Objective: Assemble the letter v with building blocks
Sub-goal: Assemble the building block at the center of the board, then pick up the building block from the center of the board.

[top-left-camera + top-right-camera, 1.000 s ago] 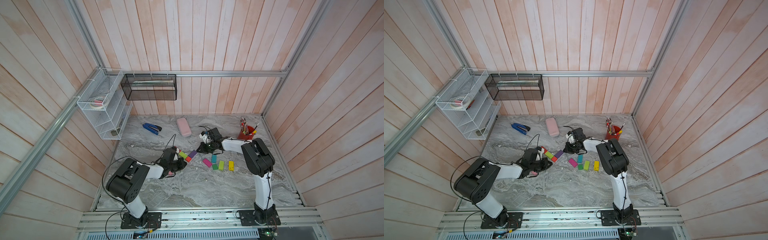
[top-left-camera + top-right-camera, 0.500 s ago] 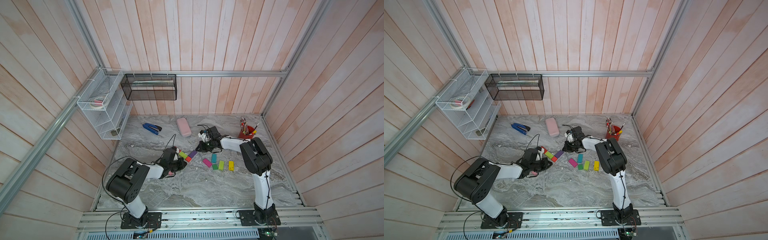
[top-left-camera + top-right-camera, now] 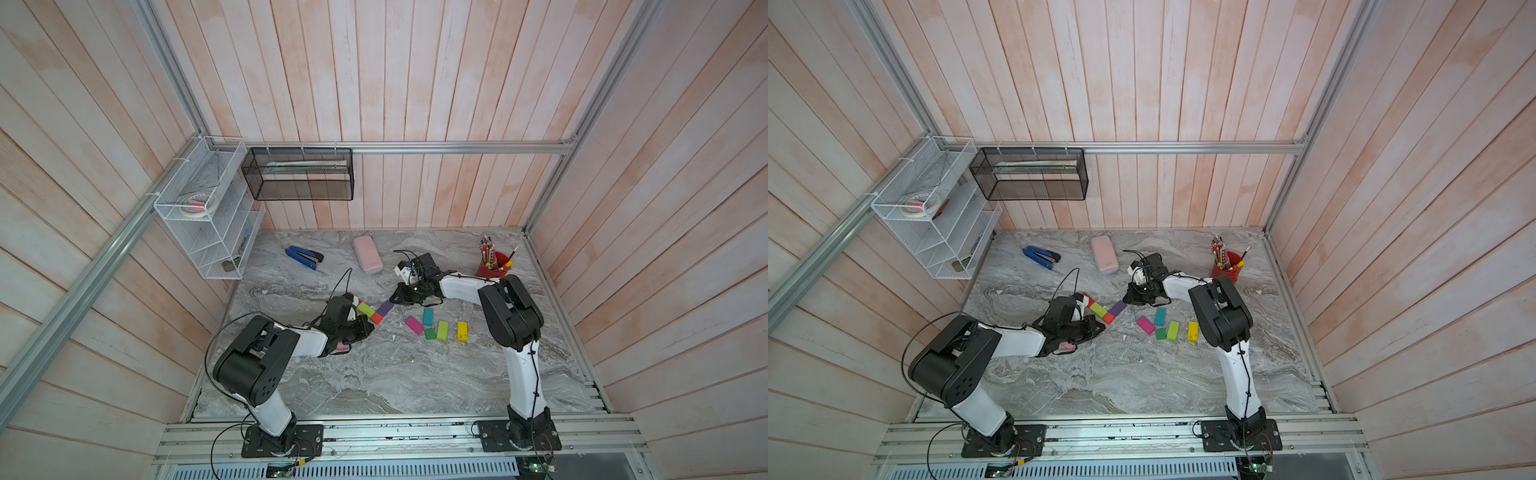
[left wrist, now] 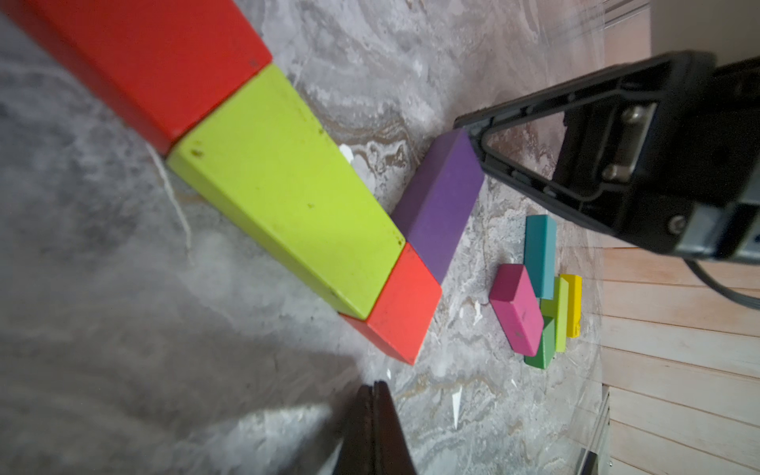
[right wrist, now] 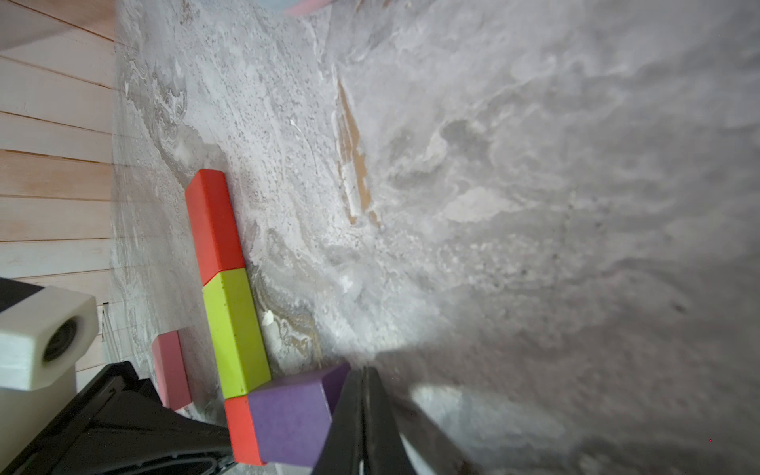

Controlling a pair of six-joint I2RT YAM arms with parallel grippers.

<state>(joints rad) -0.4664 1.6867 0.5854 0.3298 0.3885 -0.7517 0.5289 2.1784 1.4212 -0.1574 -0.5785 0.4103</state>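
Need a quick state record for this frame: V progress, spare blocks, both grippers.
v_left_stroke: red brick, lime brick and red cube, end to end in one line
v_right_stroke: purple brick only, angled off the red cube
spare_blocks: magenta brick, teal brick, green cube, second lime brick and yellow brick, clustered; pink brick lies by the left arm
left gripper: shut, empty, short of the red cube
right gripper: shut, empty, tips at the purple brick's outer end, apparently touching
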